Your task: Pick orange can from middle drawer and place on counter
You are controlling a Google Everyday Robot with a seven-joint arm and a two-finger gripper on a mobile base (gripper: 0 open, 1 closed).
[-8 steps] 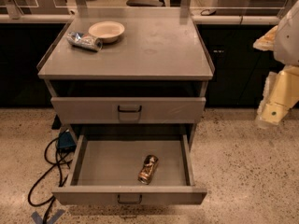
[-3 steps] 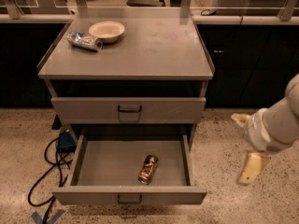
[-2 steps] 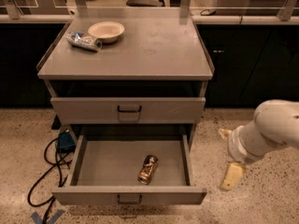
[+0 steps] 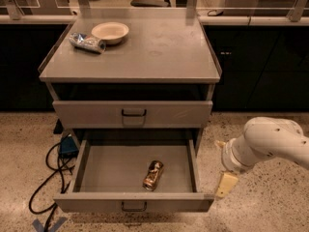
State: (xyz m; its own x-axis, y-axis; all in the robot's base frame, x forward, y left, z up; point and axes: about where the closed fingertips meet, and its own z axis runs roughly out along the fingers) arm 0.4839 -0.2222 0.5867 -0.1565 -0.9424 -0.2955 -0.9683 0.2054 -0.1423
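Note:
The orange can [image 4: 153, 175] lies on its side on the floor of the open middle drawer [image 4: 104, 170], right of its centre and near the front. The drawer is pulled out fully, and its front has a dark loop handle. The counter [image 4: 159, 52] is the flat grey top of the cabinet. My gripper [image 4: 224, 180] hangs from the white arm [image 4: 265, 141] just outside the drawer's right front corner, low above the floor. It is to the right of the can and apart from it. It holds nothing.
A pale bowl [image 4: 110, 32] and a silver-blue shiny cylinder [image 4: 87, 42] sit at the counter's back left. A closed drawer [image 4: 133, 113] is above the open one. Black cables [image 4: 50, 180] and a blue box [image 4: 67, 145] lie on the floor to the left. A ledge with glass panels [image 4: 251, 18] runs behind.
The arm has come down from the upper right and moved left, and the gripper now sits next to the drawer's right front corner. The can and drawer have not moved.

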